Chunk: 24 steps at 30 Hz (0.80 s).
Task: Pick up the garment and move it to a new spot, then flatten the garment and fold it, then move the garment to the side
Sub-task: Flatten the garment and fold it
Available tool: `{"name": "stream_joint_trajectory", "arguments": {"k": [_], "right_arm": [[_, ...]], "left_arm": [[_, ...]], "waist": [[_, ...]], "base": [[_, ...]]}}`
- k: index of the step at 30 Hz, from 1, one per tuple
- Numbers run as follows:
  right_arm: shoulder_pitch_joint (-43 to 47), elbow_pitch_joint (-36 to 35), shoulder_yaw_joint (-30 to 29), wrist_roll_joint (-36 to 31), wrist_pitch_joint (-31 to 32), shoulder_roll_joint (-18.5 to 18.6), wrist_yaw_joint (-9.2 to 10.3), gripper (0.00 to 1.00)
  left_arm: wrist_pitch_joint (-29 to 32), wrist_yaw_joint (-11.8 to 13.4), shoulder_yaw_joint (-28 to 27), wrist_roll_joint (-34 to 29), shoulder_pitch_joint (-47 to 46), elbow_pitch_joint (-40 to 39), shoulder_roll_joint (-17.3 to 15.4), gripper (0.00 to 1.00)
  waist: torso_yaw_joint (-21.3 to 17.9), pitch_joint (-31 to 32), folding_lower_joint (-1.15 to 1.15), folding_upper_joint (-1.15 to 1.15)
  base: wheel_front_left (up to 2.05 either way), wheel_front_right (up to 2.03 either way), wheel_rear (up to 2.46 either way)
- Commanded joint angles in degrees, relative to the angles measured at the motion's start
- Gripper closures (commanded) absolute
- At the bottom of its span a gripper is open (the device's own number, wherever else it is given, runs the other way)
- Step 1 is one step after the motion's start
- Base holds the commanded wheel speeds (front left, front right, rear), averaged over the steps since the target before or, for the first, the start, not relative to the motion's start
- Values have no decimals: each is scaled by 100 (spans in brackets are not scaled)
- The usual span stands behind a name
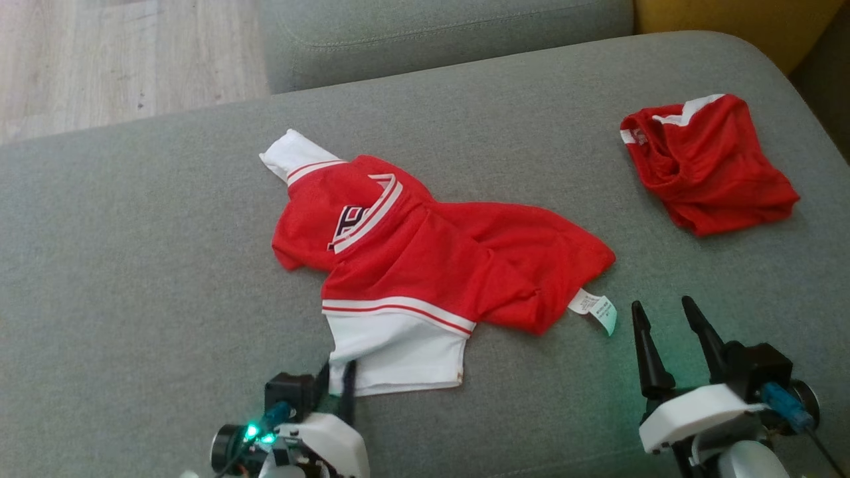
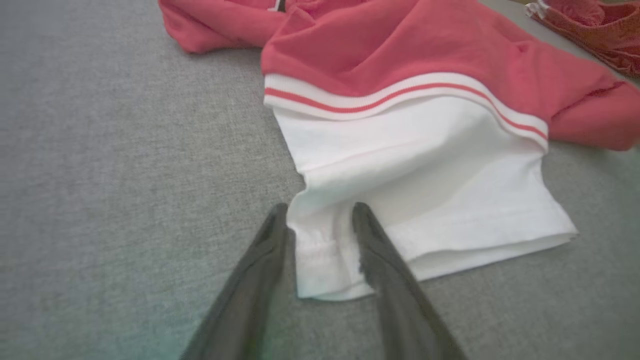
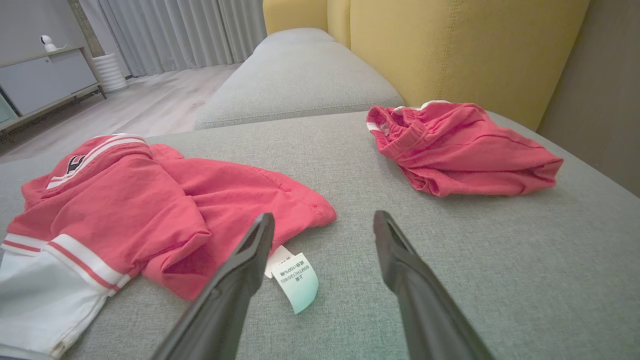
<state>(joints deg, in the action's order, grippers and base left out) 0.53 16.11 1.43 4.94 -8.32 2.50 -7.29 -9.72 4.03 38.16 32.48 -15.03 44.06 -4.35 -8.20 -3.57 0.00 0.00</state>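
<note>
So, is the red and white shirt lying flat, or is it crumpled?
Crumpled. The shirt lies bunched on the grey cushion: its red body is creased and its label sticks out.

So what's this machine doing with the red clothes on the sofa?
It's a two-armed robot starting to tidy a crumpled red and white shirt lying on a grey sofa cushion. Its left hand has its two fingers open around a corner of the shirt's white sleeve, not yet pinching it. Its right hand is open near the shirt's care label, holding nothing. A second red garment lies off to the right, untouched.
</note>
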Motion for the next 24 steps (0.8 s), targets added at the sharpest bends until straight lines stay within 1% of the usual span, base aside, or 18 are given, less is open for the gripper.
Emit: {"name": "stream_joint_trajectory", "arguments": {"k": [1, 2, 3, 5, 8, 13, 19, 24], "right_arm": [[-278, -191, 110, -26, -58, 38, -20, 0], [-279, -178, 87, -26, -66, 38, -20, 0], [-280, -165, 58, -30, -70, 38, -20, 0], [-323, -79, -98, -104, -25, 38, -20, 0], [-507, 97, -330, -269, 64, 38, -20, 0], [-1033, 627, -699, -550, 326, 38, -20, 0], [-1752, 1713, -953, -918, 634, 38, -20, 0], [-2209, 2559, -981, -1081, 830, 38, -20, 0]], "left_arm": [[22, -29, -97, 61, -169, 63, 31, 66], [1, -44, -70, 59, -181, 98, 42, 87], [-28, -61, -41, 55, -190, 122, 52, 100], [-162, -83, -7, 57, -210, 123, 75, 100], [-300, -44, -47, 52, -228, 39, 69, 100], [-439, 37, -146, -4, -217, -324, -52, 100], [-470, 75, -91, -91, -178, -794, -105, 100], [-442, 123, -28, -118, -158, -1062, -108, 100]], "waist": [[-1, -10, 0, 0], [15, -11, 0, 0], [38, -8, 0, 0], [165, -3, 0, 0], [306, -12, 0, 0], [577, -72, 0, 0], [855, -200, 0, 0], [975, -293, 0, 0]], "base": [[0, 0, 0], [0, 0, 0], [0, 0, 0], [0, 0, 0], [0, 0, 0], [0, 0, 0], [0, 0, 0], [0, 0, 0]]}}
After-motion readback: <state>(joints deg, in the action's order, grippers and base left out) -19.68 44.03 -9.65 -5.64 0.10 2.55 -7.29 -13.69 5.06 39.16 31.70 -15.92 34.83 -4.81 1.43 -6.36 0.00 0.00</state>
